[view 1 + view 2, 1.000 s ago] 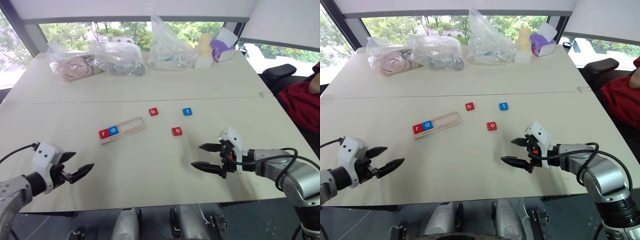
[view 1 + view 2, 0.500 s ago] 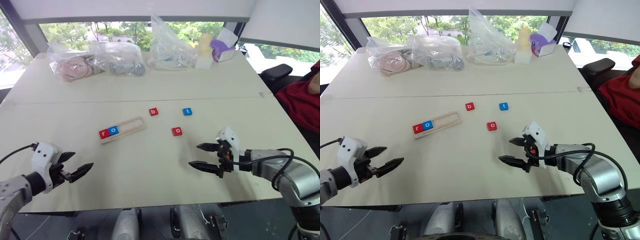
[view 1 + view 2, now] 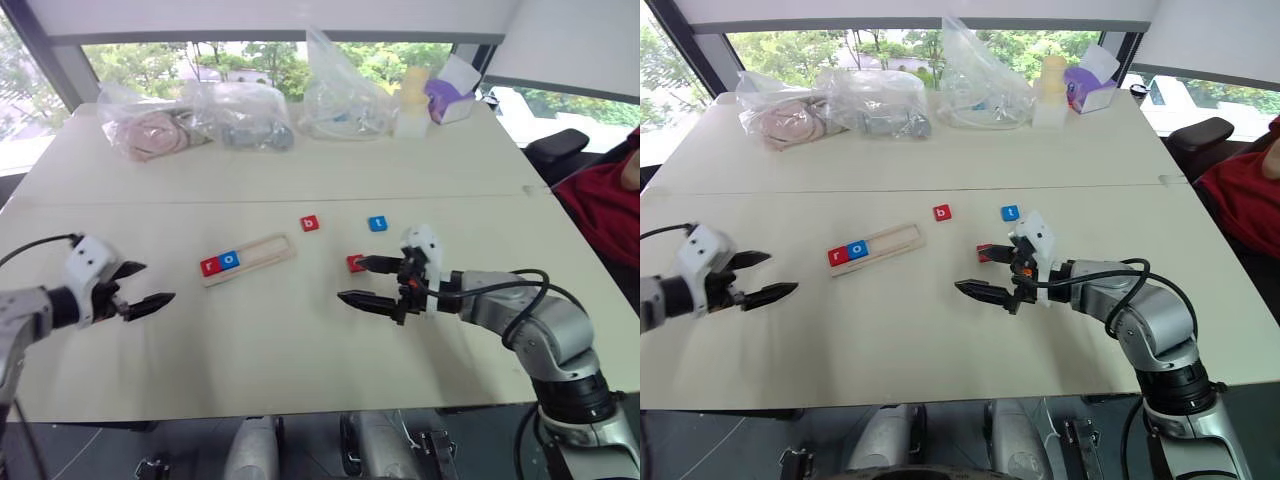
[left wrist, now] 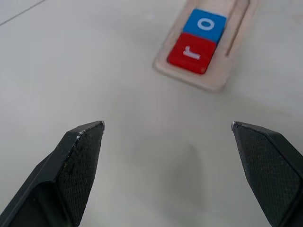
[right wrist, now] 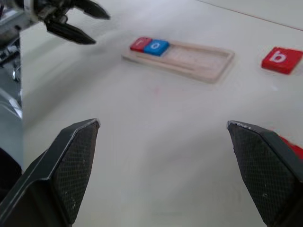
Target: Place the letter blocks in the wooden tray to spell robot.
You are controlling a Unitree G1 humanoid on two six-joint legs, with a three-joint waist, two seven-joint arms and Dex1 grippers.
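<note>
Right gripper (image 3: 362, 282) spread wide, empty — red o block (image 3: 354, 263) just at its 3 o'clock. Wooden tray (image 3: 247, 259), holding r and o, lies at the open left gripper's (image 3: 142, 286) 2 o'clock, well apart.

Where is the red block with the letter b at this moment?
The red b block lies loose on the table, right of the wooden tray and left of the blue t block.
</note>
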